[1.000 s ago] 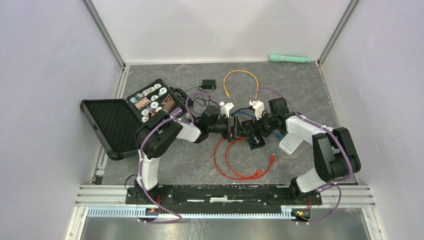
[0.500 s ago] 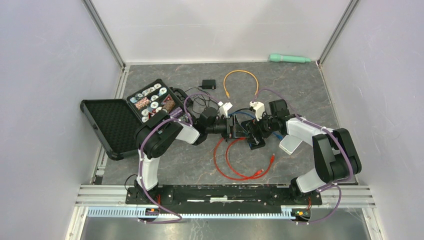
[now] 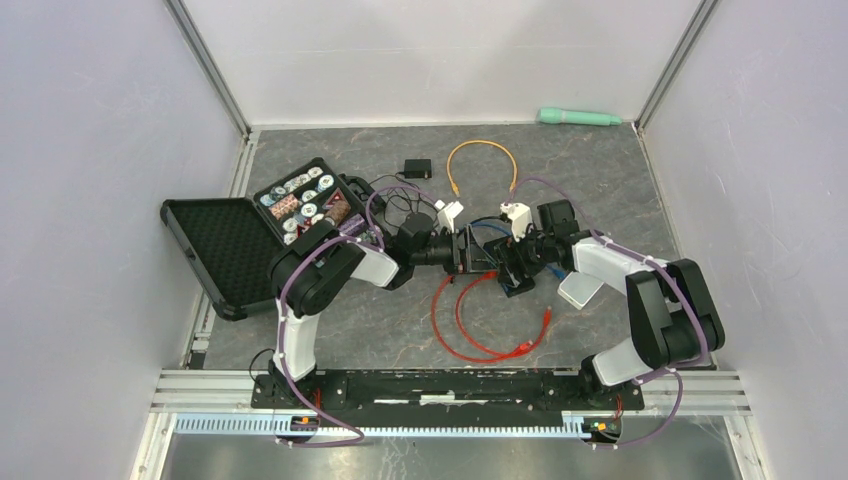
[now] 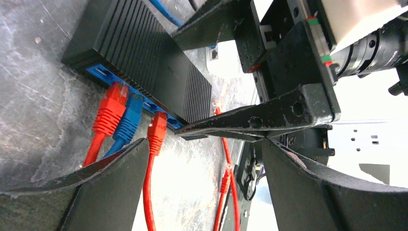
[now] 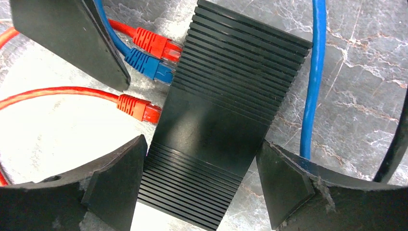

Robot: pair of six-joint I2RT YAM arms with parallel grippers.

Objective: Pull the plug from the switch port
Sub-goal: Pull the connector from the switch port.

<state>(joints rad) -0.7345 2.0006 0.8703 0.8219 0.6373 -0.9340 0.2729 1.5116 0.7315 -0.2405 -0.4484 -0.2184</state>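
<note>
The black ribbed switch [image 5: 226, 110] lies flat on the table between my two arms [image 3: 497, 262]. Three plugs sit in its blue port face: a red one [image 4: 109, 108], a blue one [image 4: 129, 118] and a second red one [image 4: 156, 130] set apart. My left gripper [image 4: 204, 185] is open, low over the table just in front of the plugs, holding nothing. My right gripper [image 5: 199, 185] is closed on the switch's body. Its fingers are against both sides.
An open black case [image 3: 232, 255] with small parts stands at the left. An orange cable [image 3: 481, 160], a black adapter [image 3: 417, 167] and a green tool [image 3: 578, 117] lie at the back. Red cables [image 3: 470, 335] loop toward the near edge. A blue cable [image 5: 312, 72] runs behind the switch.
The right gripper's jaws have narrowed a little around the switch. The left gripper has shifted slightly left and away, the right one slightly right. The left gripper stays open.
</note>
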